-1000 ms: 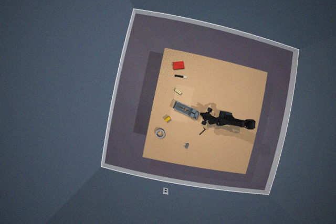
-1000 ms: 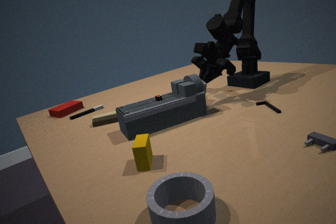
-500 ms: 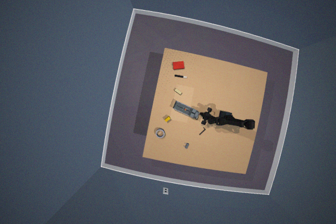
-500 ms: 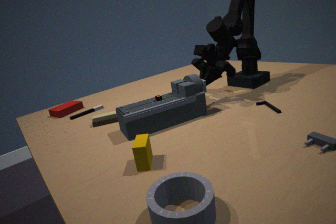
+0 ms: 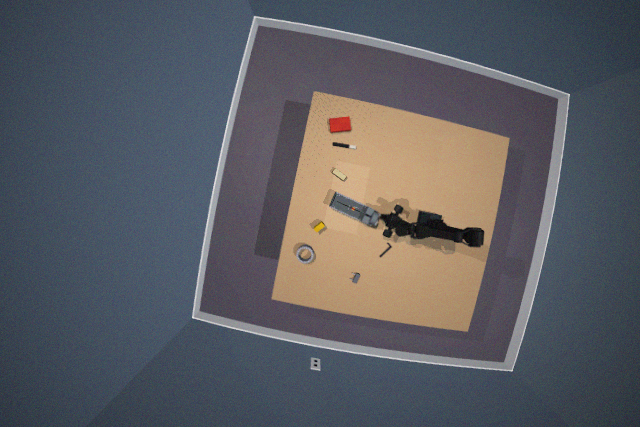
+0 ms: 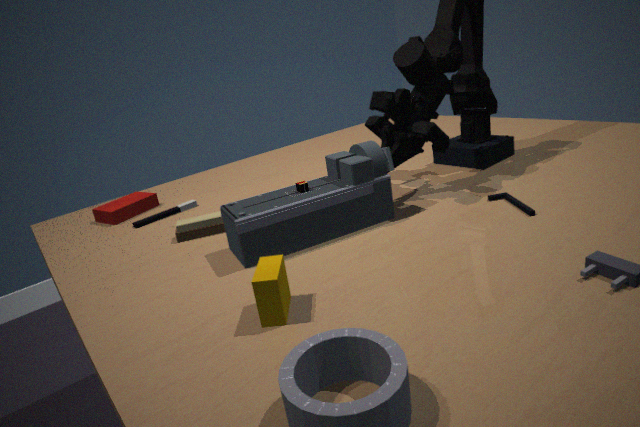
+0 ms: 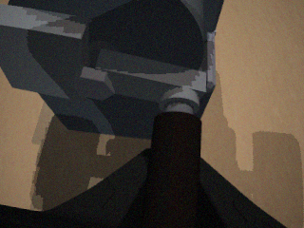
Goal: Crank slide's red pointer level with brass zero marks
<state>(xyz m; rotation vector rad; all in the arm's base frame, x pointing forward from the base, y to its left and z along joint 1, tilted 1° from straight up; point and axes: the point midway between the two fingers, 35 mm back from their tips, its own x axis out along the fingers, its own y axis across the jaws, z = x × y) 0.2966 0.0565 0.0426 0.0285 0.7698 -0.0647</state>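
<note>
step: crank grip made | tool (image 6: 398, 145) clamped on handle (image 7: 174, 171) at machine (image 6: 310, 210) arm-side end | red pointer (image 6: 301, 185) mid-slide | nxt: turn crank, watch pointer vs brass marks

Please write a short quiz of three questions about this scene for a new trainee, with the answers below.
1. True or false: the gripper is closed on the dark crank handle at the end of the grey machine.
2. Which object stands upright on the table nearest the machine's front side? A) red block B) yellow block C) grey ring
3. Fill in: the red pointer sits on the machine's ____ face.

Key:
1. True.
2. B, the yellow block; the red block lies flat farther away, and the grey ring is nearer the camera.
3. Top.
</note>
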